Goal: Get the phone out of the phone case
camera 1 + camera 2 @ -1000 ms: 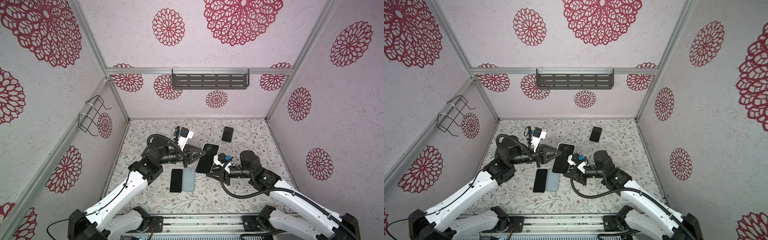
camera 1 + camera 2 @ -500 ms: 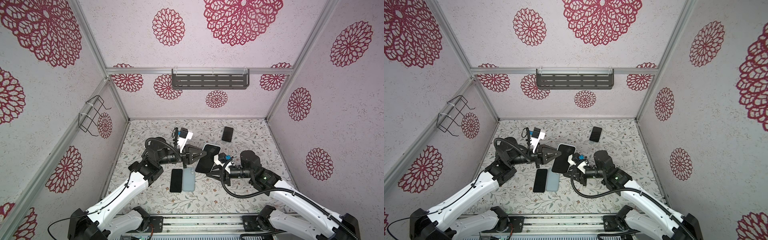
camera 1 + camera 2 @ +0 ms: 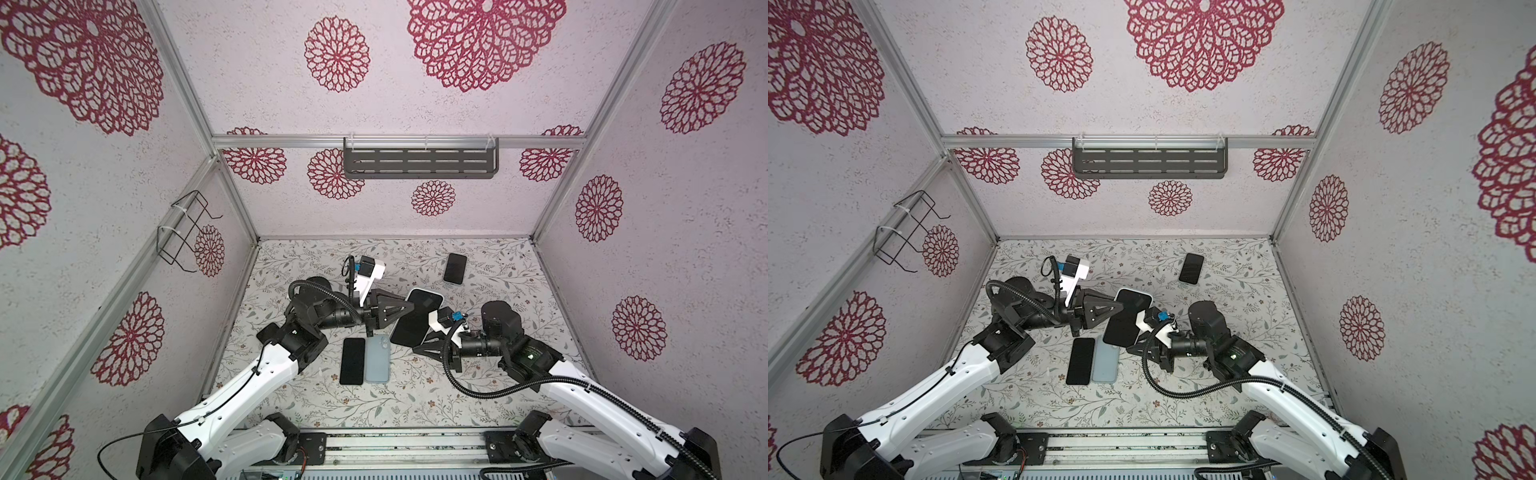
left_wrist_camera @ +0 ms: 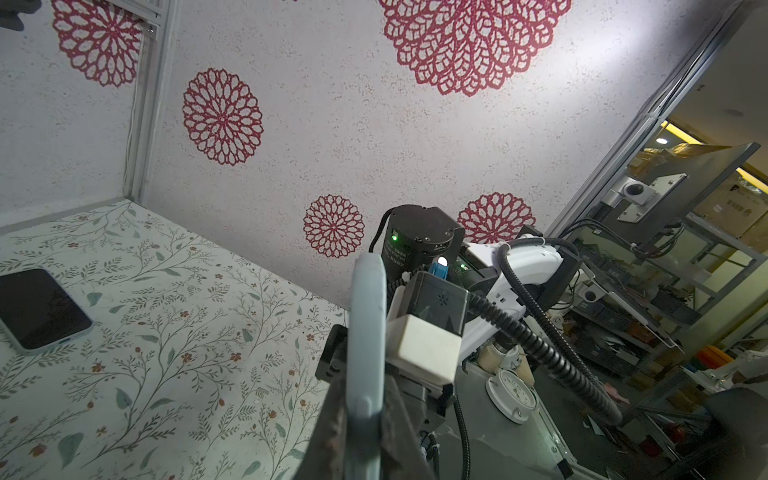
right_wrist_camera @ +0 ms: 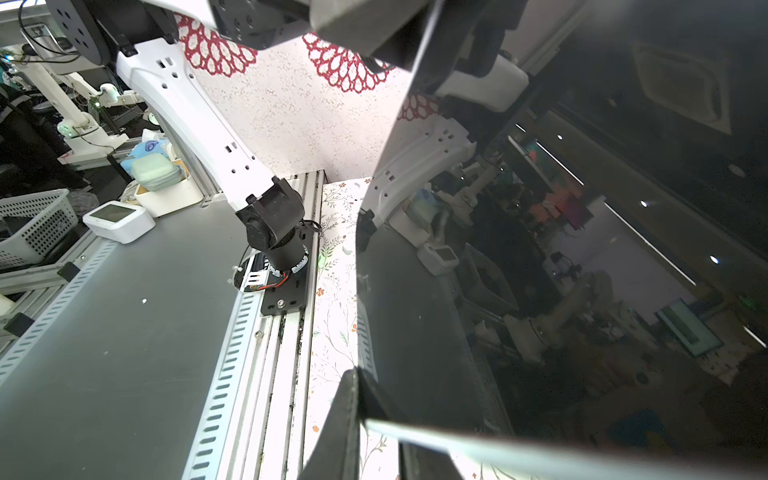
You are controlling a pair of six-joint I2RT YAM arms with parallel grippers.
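While it's up off the table, cased phone: hangs tilted between both arms, phone not out yet.
Left fingers: clamped tight on the pale blue case edge (the anchor, I reckon).
Right fingers: straddling its near end; can't tell if they're actually gripping.

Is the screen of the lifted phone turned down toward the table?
No, in both top views the phone shows its dark screen upward.

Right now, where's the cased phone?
In both top views the cased phone is held off the table mid-scene, left gripper shut on its edge, right gripper at its near end, just behind the nearer black phone.
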